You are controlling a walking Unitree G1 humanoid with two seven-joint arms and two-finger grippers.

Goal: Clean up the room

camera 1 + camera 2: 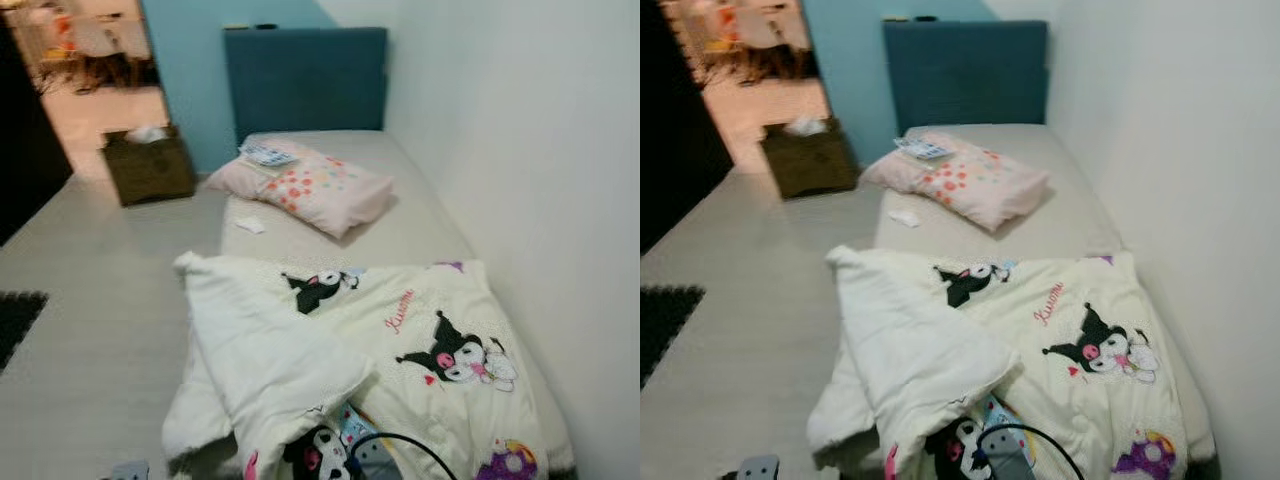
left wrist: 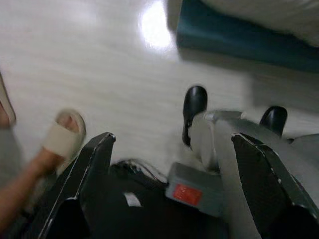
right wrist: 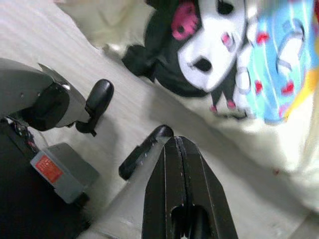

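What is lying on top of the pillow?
A small blue-and-white patterned item rests on the pillow, at the end nearer the headboard. It is too blurred to identify. Anything beneath the pillow is covered.

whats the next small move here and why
Probably step closer to the bed and raise the right hand toward the comforter. The comforter lies crumpled with one side folded over and spilling off the bed's edge, while both hands hang low by the floor, the right hand shut and empty.
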